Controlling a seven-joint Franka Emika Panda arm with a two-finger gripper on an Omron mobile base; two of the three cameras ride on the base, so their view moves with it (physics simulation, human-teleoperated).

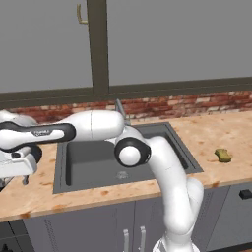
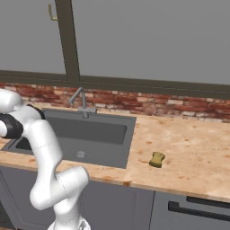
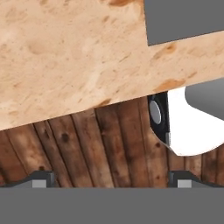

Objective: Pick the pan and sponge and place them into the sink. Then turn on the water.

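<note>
The arm hides part of the sink's middle and part of the faucet; the sink's left corner lies behind it too.

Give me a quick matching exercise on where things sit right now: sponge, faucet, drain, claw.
Things:
1. small yellow-olive sponge
2. slim grey metal faucet
3. round metal drain
4. robot's two-finger claw

Places or states:
A. in the floor of the dark grey sink
B. on the counter right of the sink
C. open, over the counter's front edge
D. at the sink's back rim

Pairs: 1-B, 2-D, 3-A, 4-C
</note>
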